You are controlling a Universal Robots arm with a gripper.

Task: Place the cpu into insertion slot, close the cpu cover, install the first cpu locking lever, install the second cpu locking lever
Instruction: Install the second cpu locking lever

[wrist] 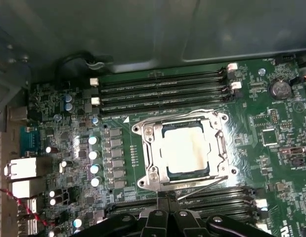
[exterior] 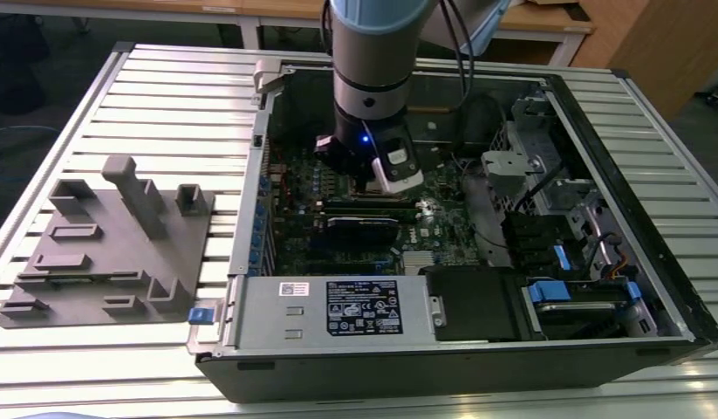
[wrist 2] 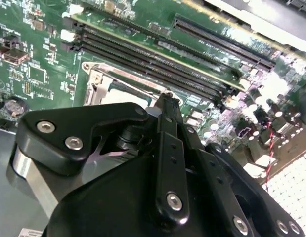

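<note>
Sitting in socket, cpu beside gripper

Computer case: on the counter, toward the exterior view's right edge.
Fixture block: on the counter, near the exterior view's left edge, beside the case.
Motherboard: inside the case.
Insertion slot: on the motherboard, between memory slot rows.
Cpu: in the insertion slot.
Cpu cover: down around the cpu.
Hand: just above the slot's edge.
</note>
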